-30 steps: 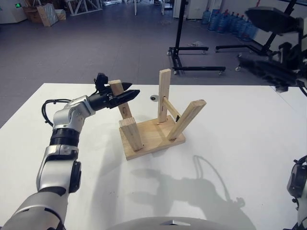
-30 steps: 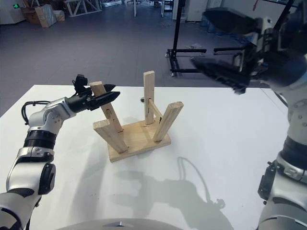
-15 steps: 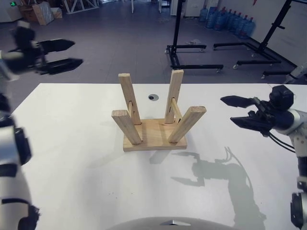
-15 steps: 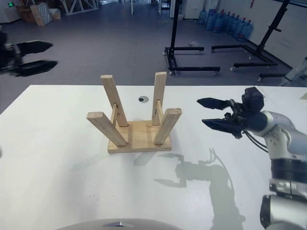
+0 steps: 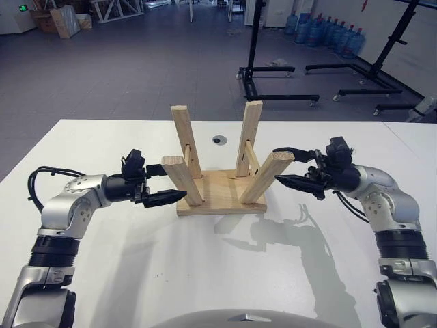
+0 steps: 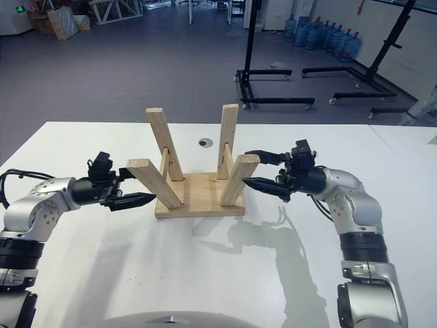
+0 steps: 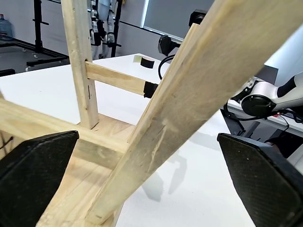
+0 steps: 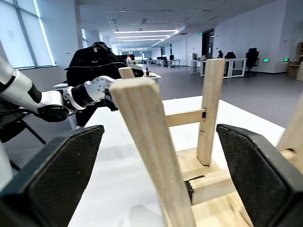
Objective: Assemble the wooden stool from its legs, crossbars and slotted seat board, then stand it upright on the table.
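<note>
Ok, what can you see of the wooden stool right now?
The stool is pale bare wood, upside down: its seat board lies flat on the white table, four splayed legs pointing up, crossbars joining them in pairs. The open left gripper straddles the near left leg, the open right gripper the near right leg; contact cannot be told.

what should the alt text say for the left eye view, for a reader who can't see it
An upside-down light wooden stool rests on its seat board on a white table, with its four legs pointing up. The left tool and the right tool are both open, and each straddles one of the two nearer slanted legs.
</note>
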### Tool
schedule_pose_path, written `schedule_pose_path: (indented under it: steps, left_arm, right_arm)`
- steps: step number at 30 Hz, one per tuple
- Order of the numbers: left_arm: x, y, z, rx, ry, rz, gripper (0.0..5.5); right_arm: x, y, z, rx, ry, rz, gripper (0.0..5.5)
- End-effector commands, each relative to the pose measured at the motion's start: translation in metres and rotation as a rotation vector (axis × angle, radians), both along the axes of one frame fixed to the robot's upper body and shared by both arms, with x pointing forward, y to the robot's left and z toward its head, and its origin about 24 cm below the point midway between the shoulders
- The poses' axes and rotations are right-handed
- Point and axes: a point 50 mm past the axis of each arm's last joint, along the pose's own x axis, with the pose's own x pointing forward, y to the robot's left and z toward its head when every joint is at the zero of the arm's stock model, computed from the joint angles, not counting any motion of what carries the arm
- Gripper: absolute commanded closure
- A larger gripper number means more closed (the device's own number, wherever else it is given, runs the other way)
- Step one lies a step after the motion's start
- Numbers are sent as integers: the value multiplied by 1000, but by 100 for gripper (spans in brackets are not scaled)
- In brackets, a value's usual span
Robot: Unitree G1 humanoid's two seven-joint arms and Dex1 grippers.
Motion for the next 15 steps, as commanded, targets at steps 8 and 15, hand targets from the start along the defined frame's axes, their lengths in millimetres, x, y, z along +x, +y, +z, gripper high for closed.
schedule_pose_path:
  steps: [8,15]
  left_arm:
    - [6,-15,25,-156,47,-59,119]
    - [2,-16,26,-166,142,-72,232]
  right_arm:
    - [1,24,2,66,31,67,257]
    - [2,25,-7,36,98,46,388]
